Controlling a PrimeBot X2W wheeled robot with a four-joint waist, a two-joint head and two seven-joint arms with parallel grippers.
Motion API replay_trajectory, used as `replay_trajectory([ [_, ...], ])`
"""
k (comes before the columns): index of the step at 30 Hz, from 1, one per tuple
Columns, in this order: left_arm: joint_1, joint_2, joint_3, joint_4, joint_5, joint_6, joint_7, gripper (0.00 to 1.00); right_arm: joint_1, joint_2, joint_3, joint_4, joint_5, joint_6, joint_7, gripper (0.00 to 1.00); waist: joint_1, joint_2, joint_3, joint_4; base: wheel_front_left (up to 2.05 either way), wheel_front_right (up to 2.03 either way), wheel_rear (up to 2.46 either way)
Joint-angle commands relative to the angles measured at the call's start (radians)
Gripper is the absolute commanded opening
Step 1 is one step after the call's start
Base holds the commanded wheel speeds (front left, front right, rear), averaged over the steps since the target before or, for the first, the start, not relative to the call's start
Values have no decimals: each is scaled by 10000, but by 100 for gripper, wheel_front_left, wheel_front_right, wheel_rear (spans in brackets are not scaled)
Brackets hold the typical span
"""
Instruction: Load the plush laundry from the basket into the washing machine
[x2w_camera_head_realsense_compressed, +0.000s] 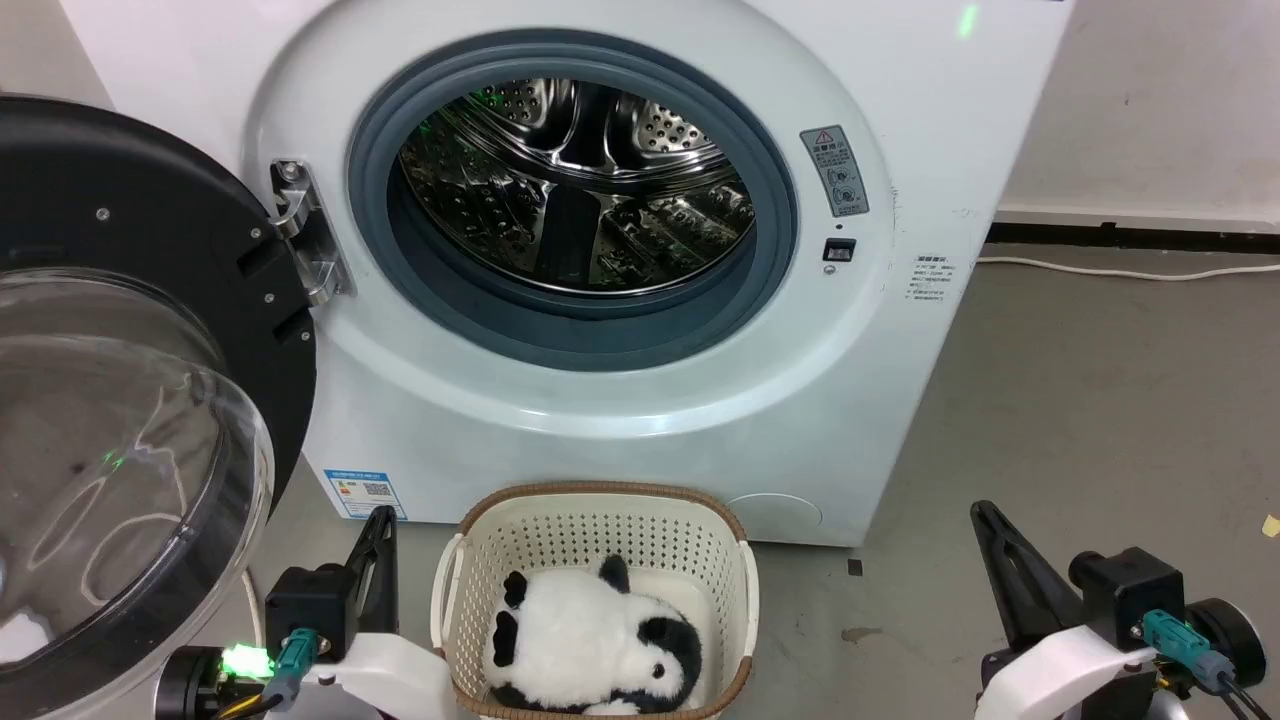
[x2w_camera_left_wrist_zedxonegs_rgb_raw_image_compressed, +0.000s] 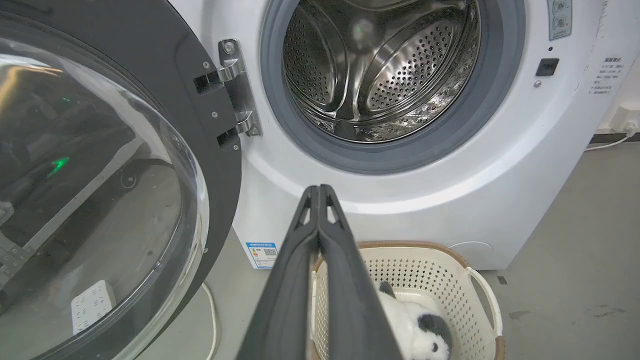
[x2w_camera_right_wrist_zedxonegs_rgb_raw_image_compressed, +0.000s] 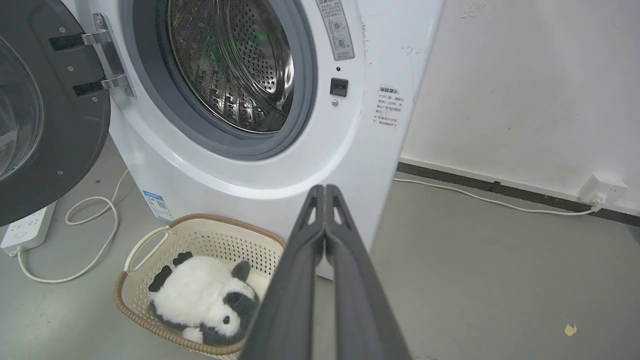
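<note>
The panda plush (x2w_camera_head_realsense_compressed: 590, 640) (x2w_camera_right_wrist_zedxonegs_rgb_raw_image_compressed: 202, 300) lies in the cream basket (x2w_camera_head_realsense_compressed: 600, 520) (x2w_camera_left_wrist_zedxonegs_rgb_raw_image_compressed: 425, 270) (x2w_camera_right_wrist_zedxonegs_rgb_raw_image_compressed: 200, 240) on the floor in front of the white washing machine (x2w_camera_head_realsense_compressed: 620, 400). The washer's door (x2w_camera_head_realsense_compressed: 120, 400) hangs wide open to the left, baring the steel drum (x2w_camera_head_realsense_compressed: 570, 190) (x2w_camera_left_wrist_zedxonegs_rgb_raw_image_compressed: 380, 75) (x2w_camera_right_wrist_zedxonegs_rgb_raw_image_compressed: 230, 65). My left gripper (x2w_camera_head_realsense_compressed: 385, 515) (x2w_camera_left_wrist_zedxonegs_rgb_raw_image_compressed: 318, 189) is shut and holds nothing, just left of the basket. To the basket's right my right gripper (x2w_camera_head_realsense_compressed: 980, 508) (x2w_camera_right_wrist_zedxonegs_rgb_raw_image_compressed: 325, 187) is also shut with nothing between its fingers, well clear of it.
A white cable (x2w_camera_right_wrist_zedxonegs_rgb_raw_image_compressed: 90, 235) and a power strip (x2w_camera_right_wrist_zedxonegs_rgb_raw_image_compressed: 27, 227) lie on the grey floor under the open door. Another cord (x2w_camera_right_wrist_zedxonegs_rgb_raw_image_compressed: 500, 202) runs along the wall to a socket (x2w_camera_right_wrist_zedxonegs_rgb_raw_image_compressed: 602, 190) at the right. Bare floor stretches to the washer's right.
</note>
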Motion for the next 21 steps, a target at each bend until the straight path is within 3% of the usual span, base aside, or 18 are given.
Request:
replay_trajectory([
  [1, -153, 1, 1, -43, 16, 20, 3, 0, -116, -4, -7, -47, -74, -9, 3, 0, 0, 0, 0, 0, 0, 0, 0],
  [7, -153, 1, 1, -43, 16, 20, 3, 0, -116, -4, -7, -47, -74, -9, 3, 0, 0, 0, 0, 0, 0, 0, 0],
  [8, -1, 0, -1, -1, 0, 0, -3, 100, 0, 0, -1, 0, 3, 0, -2, 100, 0, 0, 0, 0, 0, 0, 0],
  [21, 32, 6, -137, 34, 6, 28, -167, 100, 54, 0, -42, 62, 122, -1, -168, 100, 0, 0, -11, -42, 0, 0, 0],
])
